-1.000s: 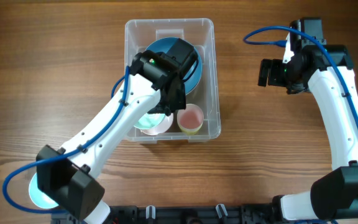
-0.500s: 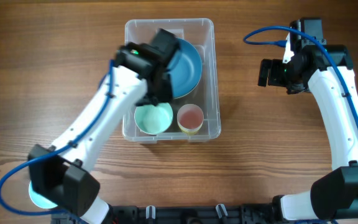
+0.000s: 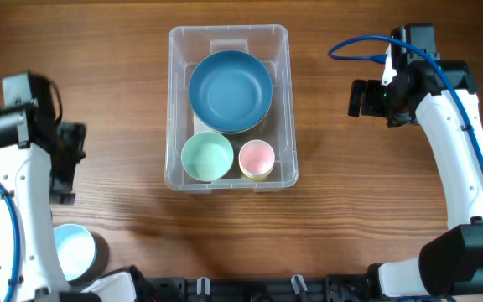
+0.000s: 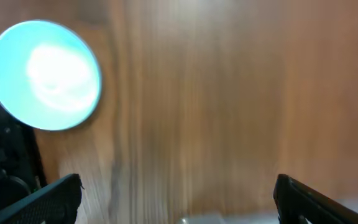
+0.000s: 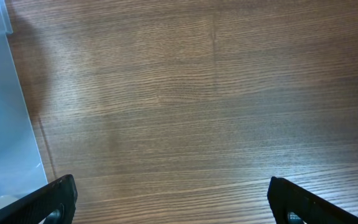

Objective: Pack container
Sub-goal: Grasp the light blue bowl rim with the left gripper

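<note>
Container [image 3: 287,109] on bench [image 3: 116,50] between both grippers, roughly as far from the right gripper [image 5: 169,202] as from the left gripper [image 4: 178,202], both spread wide and empty; judged light, thin-walled, slick plastic, weighted by dishes [image 3: 230,91], best pinched over a long rim wall.

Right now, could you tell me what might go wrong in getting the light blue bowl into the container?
1. The light blue bowl sits close beside the left arm's base; a cramped reach by the left end effector might knock it.
2. The blue plate, green bowl and pink cup cover the container floor, so it must stack and could tilt.
</note>
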Controlling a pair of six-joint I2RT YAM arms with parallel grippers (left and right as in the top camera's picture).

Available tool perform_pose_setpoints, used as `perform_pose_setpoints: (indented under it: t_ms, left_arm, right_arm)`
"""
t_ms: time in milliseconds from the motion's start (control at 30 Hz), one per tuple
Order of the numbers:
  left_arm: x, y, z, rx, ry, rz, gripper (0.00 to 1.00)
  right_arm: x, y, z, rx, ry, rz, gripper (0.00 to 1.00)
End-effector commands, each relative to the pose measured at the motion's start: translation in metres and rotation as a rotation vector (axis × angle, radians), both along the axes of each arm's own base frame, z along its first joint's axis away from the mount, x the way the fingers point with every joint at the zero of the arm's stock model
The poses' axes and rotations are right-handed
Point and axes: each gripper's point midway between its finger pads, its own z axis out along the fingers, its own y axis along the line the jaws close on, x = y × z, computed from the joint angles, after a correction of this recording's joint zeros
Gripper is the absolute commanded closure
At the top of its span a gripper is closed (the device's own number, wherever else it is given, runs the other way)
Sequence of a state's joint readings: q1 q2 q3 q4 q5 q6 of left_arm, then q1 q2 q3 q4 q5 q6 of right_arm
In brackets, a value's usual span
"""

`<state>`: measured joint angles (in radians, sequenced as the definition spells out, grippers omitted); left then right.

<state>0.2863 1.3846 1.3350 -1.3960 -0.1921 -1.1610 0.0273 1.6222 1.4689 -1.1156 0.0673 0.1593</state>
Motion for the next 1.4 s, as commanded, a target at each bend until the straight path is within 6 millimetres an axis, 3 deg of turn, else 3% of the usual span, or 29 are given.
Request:
perform_pose_setpoints:
  t_ms: [0, 100, 233, 500, 767, 833, 900, 1367]
  left_arm:
    - [-0.032, 0.026, -0.043, 0.007, 0.094, 0.192, 0.00]
    - [-0.057, 0.036, -0.074, -0.024, 0.151, 0.282, 0.00]
    - [-0.077, 0.044, -0.099, -0.041, 0.182, 0.335, 0.00]
    - [-0.070, 0.056, -0.140, -0.009, 0.125, 0.212, 0.03]
    - [-0.067, 0.055, -0.173, -0.060, 0.186, 0.210, 0.06]
    - [-0.067, 0.055, -0.179, -0.071, 0.199, 0.209, 0.13]
    - [-0.067, 0.054, -0.180, -0.074, 0.204, 0.209, 0.30]
    - [-0.053, 0.063, -0.173, -0.054, 0.159, 0.210, 0.65]
  right_arm:
    - [0.003, 0.004, 0.000, 0.024, -0.001, 0.008, 0.00]
    - [0.003, 0.004, 0.000, 0.025, 0.000, 0.008, 0.00]
    - [0.003, 0.004, 0.000, 0.025, -0.001, 0.008, 0.01]
    - [0.003, 0.004, 0.000, 0.025, -0.001, 0.008, 0.01]
    - [0.003, 0.004, 0.000, 0.025, -0.001, 0.008, 0.01]
    - [0.003, 0.004, 0.000, 0.025, -0.001, 0.008, 0.01]
    - [0.003, 0.004, 0.000, 0.025, -0.001, 0.008, 0.01]
    - [0.003, 0.004, 0.000, 0.025, -0.001, 0.008, 0.01]
